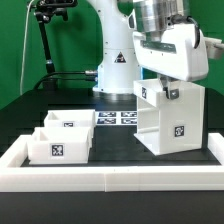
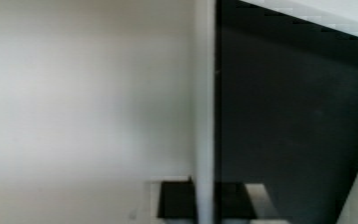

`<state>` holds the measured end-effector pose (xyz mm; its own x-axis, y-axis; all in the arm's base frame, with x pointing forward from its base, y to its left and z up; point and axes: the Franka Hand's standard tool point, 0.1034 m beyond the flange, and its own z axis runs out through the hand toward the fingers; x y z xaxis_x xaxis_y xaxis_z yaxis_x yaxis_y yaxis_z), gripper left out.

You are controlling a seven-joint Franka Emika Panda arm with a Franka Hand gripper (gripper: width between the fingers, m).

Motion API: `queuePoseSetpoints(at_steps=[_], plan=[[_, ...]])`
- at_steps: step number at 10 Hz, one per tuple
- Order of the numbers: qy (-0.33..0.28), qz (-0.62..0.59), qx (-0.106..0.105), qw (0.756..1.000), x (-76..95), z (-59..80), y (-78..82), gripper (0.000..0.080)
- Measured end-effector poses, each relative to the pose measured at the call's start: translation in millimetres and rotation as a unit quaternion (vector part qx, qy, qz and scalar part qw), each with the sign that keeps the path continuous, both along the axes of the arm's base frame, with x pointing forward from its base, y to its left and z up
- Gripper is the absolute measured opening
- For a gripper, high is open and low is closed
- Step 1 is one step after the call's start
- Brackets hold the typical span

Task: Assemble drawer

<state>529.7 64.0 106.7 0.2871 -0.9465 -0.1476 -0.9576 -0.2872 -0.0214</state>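
The drawer's tall white housing (image 1: 170, 122) stands at the exterior view's right, its tagged side facing the camera. My gripper (image 1: 166, 92) comes down from above onto the housing's top edge. In the wrist view a thin white wall (image 2: 206, 100) of the housing runs straight between the two dark fingers (image 2: 178, 200), and the gripper (image 2: 211, 200) is shut on it. One side of that wall is a blurred white face (image 2: 87, 100); the other is dark. Two small white trays (image 1: 60, 146) (image 1: 68, 121) with tags sit one behind the other at the exterior view's left, apart from the gripper.
A low white border wall (image 1: 110, 179) runs along the front and sides of the black table. The marker board (image 1: 118, 118) lies flat behind the trays, in front of the arm's white base (image 1: 115, 70). A black stand (image 1: 45, 40) rises at the back left.
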Motion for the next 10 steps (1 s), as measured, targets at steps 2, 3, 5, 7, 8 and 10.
queuePoseSetpoints(at_steps=[2, 3, 5, 7, 8, 10], plan=[[0.000, 0.002, 0.000, 1.000, -0.1, 0.0, 0.3, 0.0038], [0.002, -0.012, 0.000, 1.000, -0.1, -0.4, 1.2, 0.0038], [0.014, -0.100, -0.002, 0.995, 5.3, -0.7, 5.9, 0.0038], [0.017, -0.117, 0.000, 0.993, 16.6, 0.5, 13.0, 0.0038], [0.015, -0.115, 0.000, 0.993, 18.9, 0.6, 13.8, 0.0038], [0.016, -0.112, 0.000, 0.994, 18.0, -0.4, 14.0, 0.0038]])
